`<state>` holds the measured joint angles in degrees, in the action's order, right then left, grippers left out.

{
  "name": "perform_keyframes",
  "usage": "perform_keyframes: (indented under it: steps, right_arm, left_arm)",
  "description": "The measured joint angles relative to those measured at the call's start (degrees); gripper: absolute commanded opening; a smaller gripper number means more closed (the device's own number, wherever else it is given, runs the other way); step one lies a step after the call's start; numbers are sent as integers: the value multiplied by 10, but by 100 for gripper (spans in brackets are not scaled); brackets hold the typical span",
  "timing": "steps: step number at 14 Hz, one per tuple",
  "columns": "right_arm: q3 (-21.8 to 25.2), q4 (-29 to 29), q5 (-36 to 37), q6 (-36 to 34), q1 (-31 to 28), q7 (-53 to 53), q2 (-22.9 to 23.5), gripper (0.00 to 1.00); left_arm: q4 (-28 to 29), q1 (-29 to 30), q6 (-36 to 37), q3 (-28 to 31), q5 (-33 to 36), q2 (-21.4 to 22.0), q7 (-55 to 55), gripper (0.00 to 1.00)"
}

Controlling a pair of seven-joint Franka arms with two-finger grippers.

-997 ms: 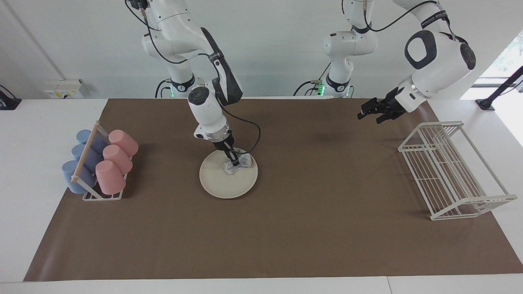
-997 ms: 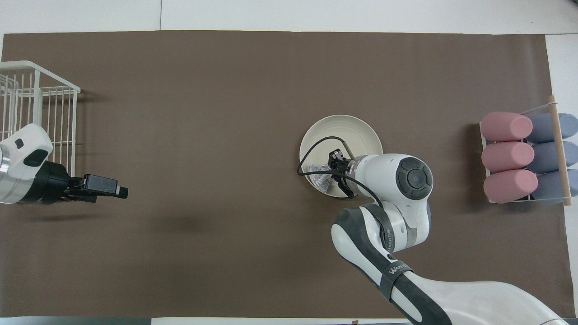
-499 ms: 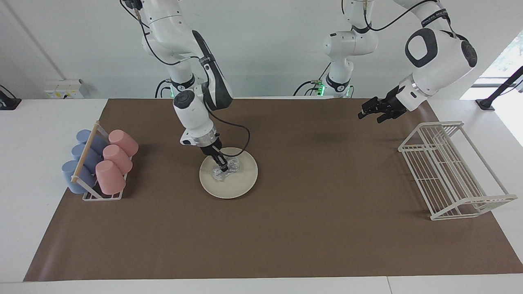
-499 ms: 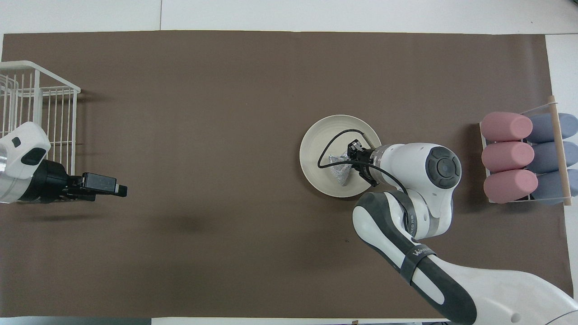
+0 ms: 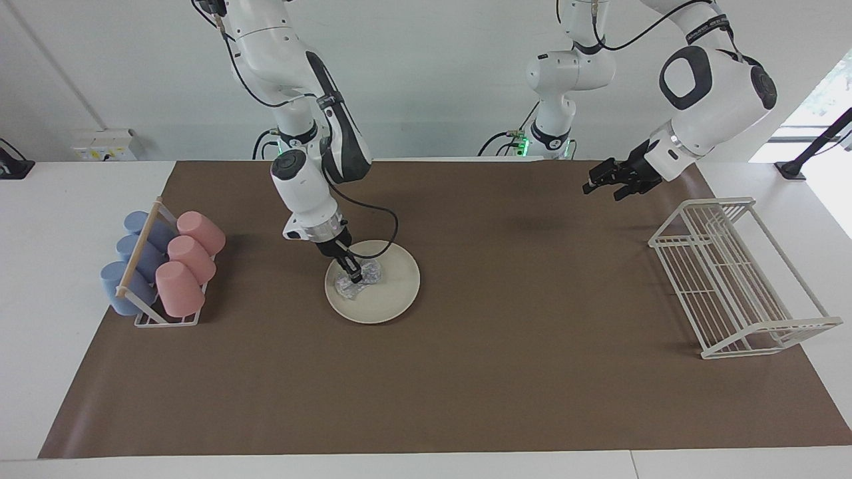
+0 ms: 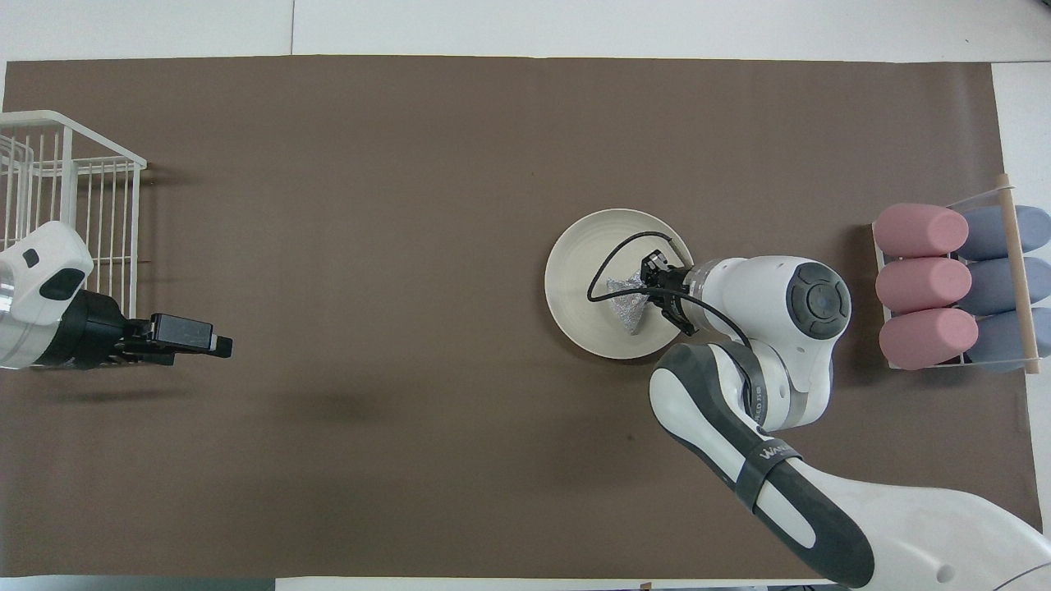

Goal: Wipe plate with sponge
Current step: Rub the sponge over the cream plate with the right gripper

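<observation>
A cream-white plate carries a silvery-white sponge with fine multicoloured speckles. The mat covering the white worktop is plain dark brown. Three pink cups lie beside three blue cups. The wire rack is white. Both arms are white with black claws.

Right gripper dragged sponge across plate, from the rim side toward the left arm's end over to the cup-rack side; sponge looks more bunched now, hard to tell. Right arm swung the same way.
</observation>
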<state>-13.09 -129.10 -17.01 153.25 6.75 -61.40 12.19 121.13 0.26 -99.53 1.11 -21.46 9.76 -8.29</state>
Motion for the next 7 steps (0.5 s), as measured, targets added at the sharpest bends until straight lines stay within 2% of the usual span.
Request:
perform_keyframes:
  steps: [4,7]
  right_arm:
    - [-1,0,0,1,61,-115,0,0]
    - [-1,0,0,4,81,-140,2,0]
  left_arm:
    - [0,0,-1,0,0,0,0,100]
    - [0,0,-1,0,0,0,0,100]
